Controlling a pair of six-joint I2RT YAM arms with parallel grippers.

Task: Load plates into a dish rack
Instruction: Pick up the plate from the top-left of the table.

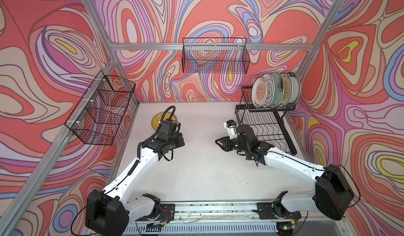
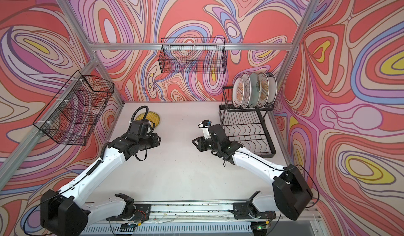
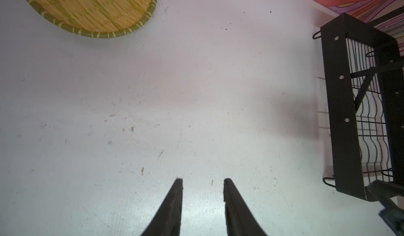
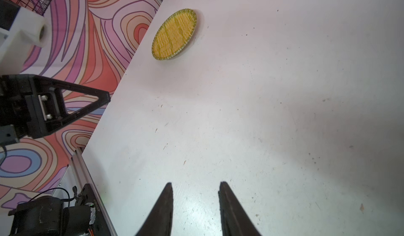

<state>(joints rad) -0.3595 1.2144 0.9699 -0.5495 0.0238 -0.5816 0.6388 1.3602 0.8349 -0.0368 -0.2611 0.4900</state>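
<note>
Several plates (image 1: 275, 90) (image 2: 254, 90) stand upright in the raised upper tier of the black dish rack (image 1: 262, 125) (image 2: 244, 127) (image 3: 345, 106) at the back right; an orange-sunburst one faces front. A round woven bamboo tray lies flat on the table at the back left, partly hidden behind my left arm in both top views. My left gripper (image 1: 181, 141) (image 2: 159, 139) (image 3: 203, 181) hovers open and empty over bare table. My right gripper (image 1: 217, 141) (image 2: 194, 141) (image 4: 195, 184) faces it, also open and empty.
A black mesh basket (image 1: 215, 55) hangs on the back wall and another (image 1: 102, 110) on the left wall. The rack's lower tier (image 1: 269, 134) holds no plates. An aluminium rail (image 1: 214, 208) runs along the front edge.
</note>
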